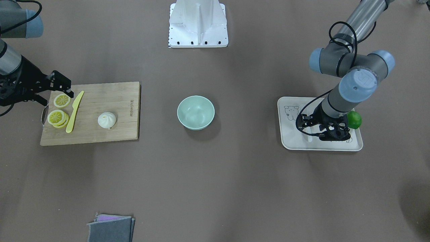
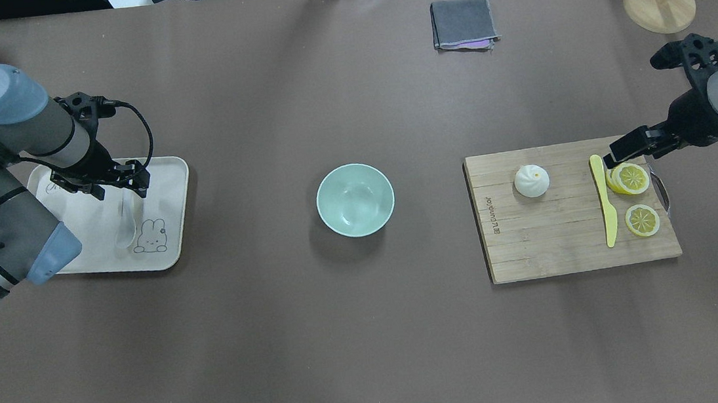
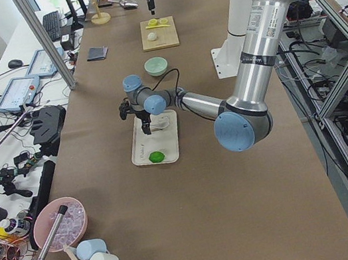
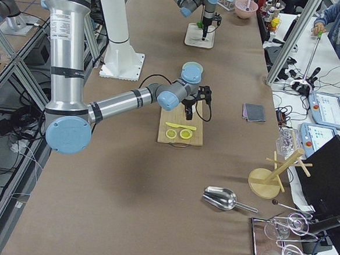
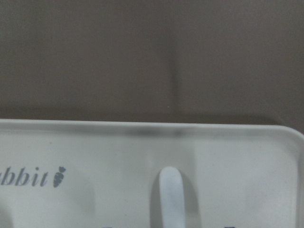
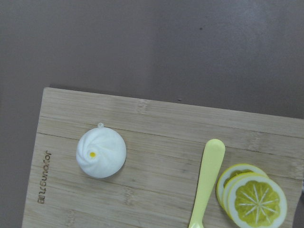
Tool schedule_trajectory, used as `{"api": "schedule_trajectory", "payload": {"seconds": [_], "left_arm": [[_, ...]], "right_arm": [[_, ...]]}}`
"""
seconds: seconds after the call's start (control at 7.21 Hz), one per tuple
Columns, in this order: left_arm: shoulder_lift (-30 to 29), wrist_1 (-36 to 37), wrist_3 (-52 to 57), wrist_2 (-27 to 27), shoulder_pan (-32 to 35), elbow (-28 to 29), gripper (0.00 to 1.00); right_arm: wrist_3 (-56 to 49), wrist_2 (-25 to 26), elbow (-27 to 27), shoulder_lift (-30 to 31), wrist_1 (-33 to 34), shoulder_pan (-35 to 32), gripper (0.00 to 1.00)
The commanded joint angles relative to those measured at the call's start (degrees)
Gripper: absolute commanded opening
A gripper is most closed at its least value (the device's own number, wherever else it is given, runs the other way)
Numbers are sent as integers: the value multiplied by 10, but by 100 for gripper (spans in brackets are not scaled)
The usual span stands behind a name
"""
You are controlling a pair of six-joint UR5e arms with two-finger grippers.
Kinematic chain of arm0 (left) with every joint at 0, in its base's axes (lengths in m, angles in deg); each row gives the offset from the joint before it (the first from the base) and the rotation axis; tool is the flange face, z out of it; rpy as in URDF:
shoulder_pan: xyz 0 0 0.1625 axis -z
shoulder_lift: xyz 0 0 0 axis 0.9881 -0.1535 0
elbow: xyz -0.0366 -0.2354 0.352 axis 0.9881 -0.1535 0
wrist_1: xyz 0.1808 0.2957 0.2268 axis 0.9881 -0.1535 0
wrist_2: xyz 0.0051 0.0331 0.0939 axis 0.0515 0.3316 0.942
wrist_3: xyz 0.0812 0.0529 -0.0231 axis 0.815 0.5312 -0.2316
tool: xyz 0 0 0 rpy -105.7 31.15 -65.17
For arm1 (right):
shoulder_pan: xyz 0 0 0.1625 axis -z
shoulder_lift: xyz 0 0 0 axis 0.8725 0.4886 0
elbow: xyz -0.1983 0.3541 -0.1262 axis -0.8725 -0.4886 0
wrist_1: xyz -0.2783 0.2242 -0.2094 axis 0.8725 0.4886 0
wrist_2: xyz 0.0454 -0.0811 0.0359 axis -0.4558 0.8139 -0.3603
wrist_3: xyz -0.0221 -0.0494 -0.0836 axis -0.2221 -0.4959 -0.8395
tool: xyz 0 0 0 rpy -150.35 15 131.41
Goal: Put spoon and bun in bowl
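The white spoon point(image 2: 124, 221) lies on the beige tray point(image 2: 93, 250) at the left; its handle tip shows in the left wrist view point(image 5: 172, 197). My left gripper point(image 2: 122, 188) is low over the spoon, its jaws open on either side of it, and is empty. The white pleated bun point(image 2: 531, 181) sits on the wooden cutting board point(image 2: 553, 235), also in the right wrist view point(image 6: 100, 152). My right gripper point(image 2: 621, 151) hovers open and empty above the board's right part, apart from the bun. The mint-green bowl point(image 2: 355, 200) stands empty at the table's middle.
A yellow plastic knife point(image 2: 605, 204) and lemon slices point(image 2: 641, 220) lie on the board right of the bun. A green lime point(image 1: 354, 120) sits on the tray beside my left arm. A folded grey cloth point(image 2: 462, 23) lies at the far side.
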Motion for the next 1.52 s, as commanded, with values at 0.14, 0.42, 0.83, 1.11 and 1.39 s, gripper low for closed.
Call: {"api": "schedule_trajectory", "payload": {"seconds": [0.14, 0.42, 0.83, 1.11, 1.39], "left_arm": [[1, -12, -4, -1, -2, 4, 0], [-6, -7, -4, -5, -2, 0, 0], [-26, -7, -16, -3, -3, -12, 0], [-85, 10, -76, -4, -6, -17, 0], [-144, 76, -112, -1, -23, -42, 0]], "right_arm": [[5, 3, 1, -4, 1, 9, 98], [11, 3, -1, -11, 1, 16, 98], [43, 42, -2, -25, 1, 53, 98], [51, 88, -8, -39, 2, 83, 96], [51, 123, -19, -55, 1, 101, 94]]}}
